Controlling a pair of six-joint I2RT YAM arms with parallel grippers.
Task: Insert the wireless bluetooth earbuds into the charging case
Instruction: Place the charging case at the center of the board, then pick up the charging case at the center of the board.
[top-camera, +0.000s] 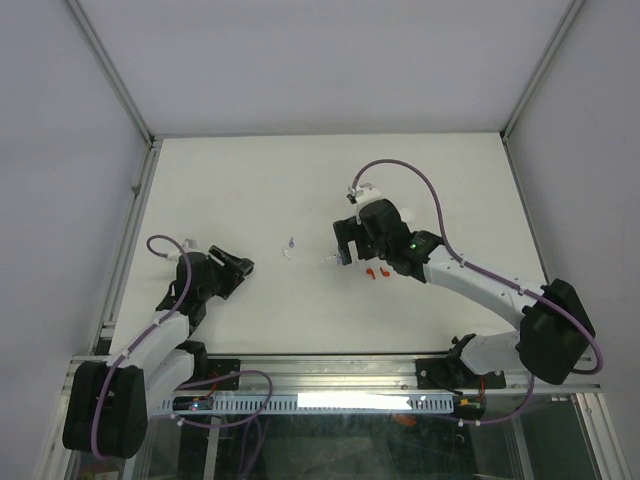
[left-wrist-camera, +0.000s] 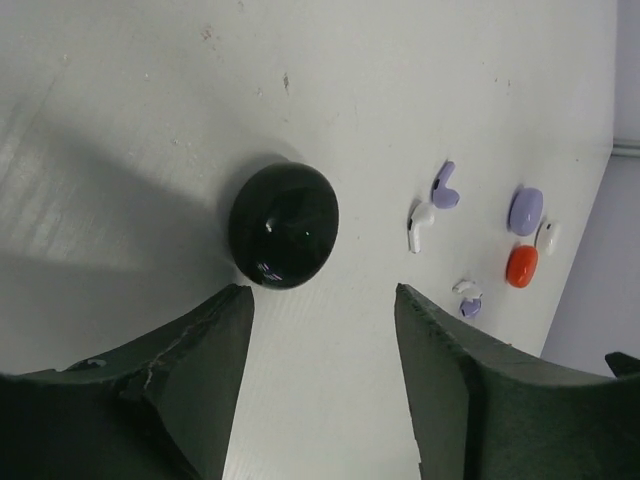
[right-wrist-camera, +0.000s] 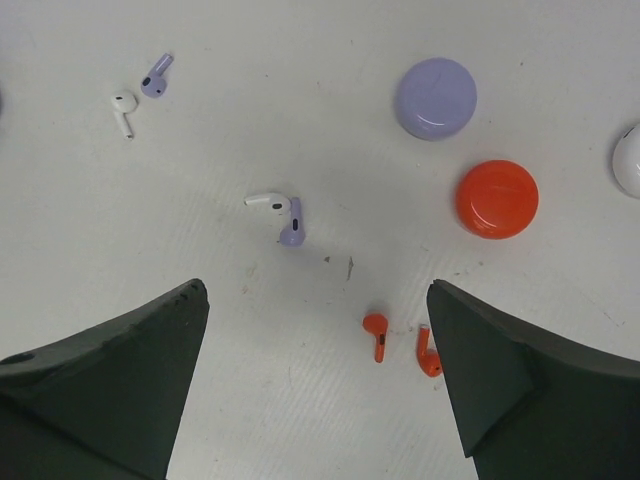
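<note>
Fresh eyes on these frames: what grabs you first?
The glossy black case dominates the left wrist view, sitting on the white table just ahead of the open left pincer. In the right wrist view, the red case stands out beside the lavender case. Two red earbuds lie loose nearby, seen between the fingers of the open right pincer.

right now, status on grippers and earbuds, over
Left gripper open, empty, black case just ahead. Right gripper open, over red earbuds. Lavender and white earbuds loose on table. Red case looks shut.
</note>
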